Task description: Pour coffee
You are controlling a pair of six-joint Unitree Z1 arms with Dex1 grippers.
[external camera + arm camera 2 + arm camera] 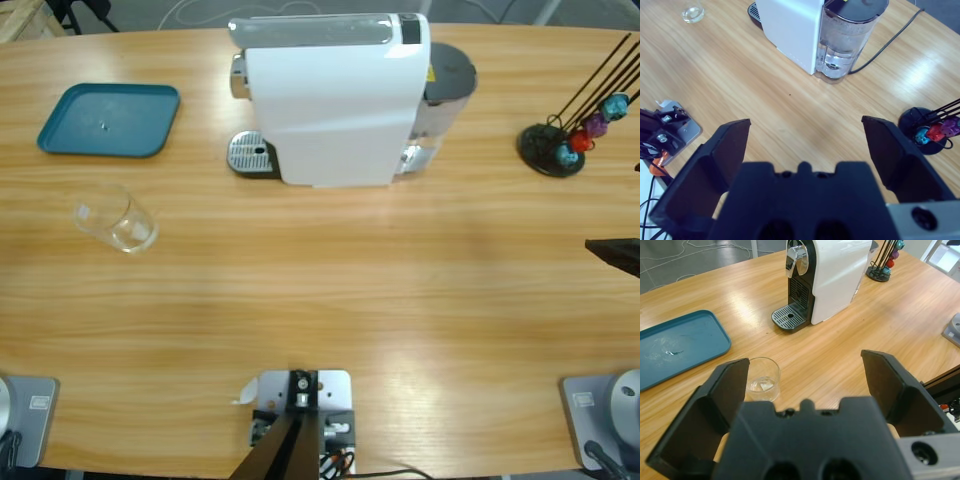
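Coffee is not visible; the clear glass (763,385) stands upright just ahead of the left pincer (807,385), toward its left jaw. Both the left pincer and the right pincer (805,150) gape wide, holding nothing; the left is judged much nearer.

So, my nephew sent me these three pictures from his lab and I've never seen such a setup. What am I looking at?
It is a two-armed robot at a wooden table. One picture looks down from above. The other two come from cameras on each wrist, looking along that arm's hand: the left hand and the right hand, both open and holding nothing.

On the table stand a white coffee machine, a clear glass that looks nearly empty, a teal tray and a black rack of coloured capsules. The glass is not under the spout, so pouring has not begun.
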